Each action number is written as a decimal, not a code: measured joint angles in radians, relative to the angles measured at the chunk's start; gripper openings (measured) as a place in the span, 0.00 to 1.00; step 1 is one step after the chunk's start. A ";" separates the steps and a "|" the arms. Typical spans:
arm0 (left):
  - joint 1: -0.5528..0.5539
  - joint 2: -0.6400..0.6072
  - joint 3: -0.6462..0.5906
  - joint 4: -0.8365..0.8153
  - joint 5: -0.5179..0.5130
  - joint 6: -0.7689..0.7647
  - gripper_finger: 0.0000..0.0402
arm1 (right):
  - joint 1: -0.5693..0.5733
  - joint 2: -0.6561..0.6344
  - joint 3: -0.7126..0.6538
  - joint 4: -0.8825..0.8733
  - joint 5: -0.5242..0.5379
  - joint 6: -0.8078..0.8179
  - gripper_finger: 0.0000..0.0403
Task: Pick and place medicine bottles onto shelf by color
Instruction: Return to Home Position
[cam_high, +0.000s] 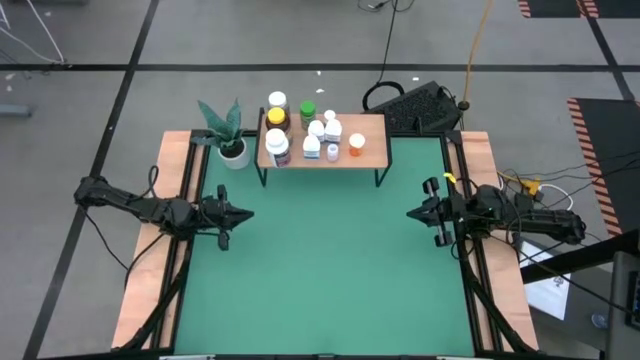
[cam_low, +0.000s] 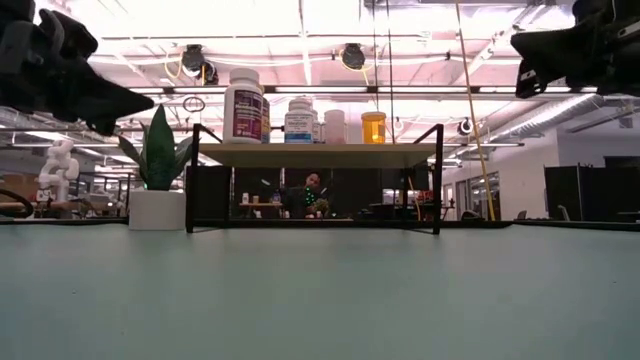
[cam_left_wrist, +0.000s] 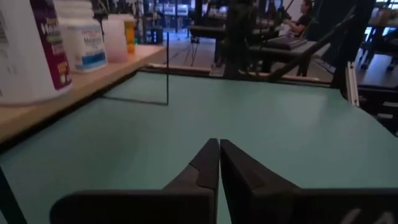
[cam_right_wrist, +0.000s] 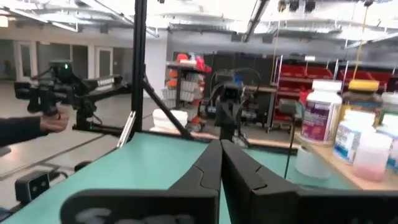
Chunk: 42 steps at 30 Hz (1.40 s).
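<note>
Overhead cam looks straight down, low one sits at table (cam_low: 320, 290) height; both catch the shelf (cam_high: 372, 128), upper middle of frame.

Ceiling lights (cam_low: 300, 20) glare white in the low view; the green surface (cam_high: 330, 270) is bright and evenly lit, with soft shadow under the shelf (cam_high: 372, 128)

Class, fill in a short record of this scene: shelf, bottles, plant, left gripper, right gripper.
shelf: light-wood board on black legs, at the green table's far edge
medicine bottles: all seen stand on the shelf, grouped left and middle; orange bottle rightmost
plant: in a white pot on the table, just left of the shelf
left gripper: shut, empty, above the table's left side
right gripper: shut, empty, above the table's right side
</note>
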<state>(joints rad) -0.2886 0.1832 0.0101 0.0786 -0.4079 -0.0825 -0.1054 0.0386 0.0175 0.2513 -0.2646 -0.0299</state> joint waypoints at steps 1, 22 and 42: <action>0.000 -0.001 0.000 0.006 0.000 0.010 0.05 | 0.000 0.002 0.000 -0.008 0.000 0.000 0.00; 0.000 0.000 0.000 0.001 -0.003 0.027 0.08 | 0.000 0.004 -0.002 -0.017 0.108 -0.016 0.00; 0.000 0.000 0.000 0.001 -0.003 0.025 0.09 | 0.000 0.004 -0.002 -0.017 0.107 -0.015 0.00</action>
<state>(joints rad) -0.2886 0.1829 0.0101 0.0792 -0.4107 -0.0574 -0.1051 0.0425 0.0151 0.2344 -0.1574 -0.0452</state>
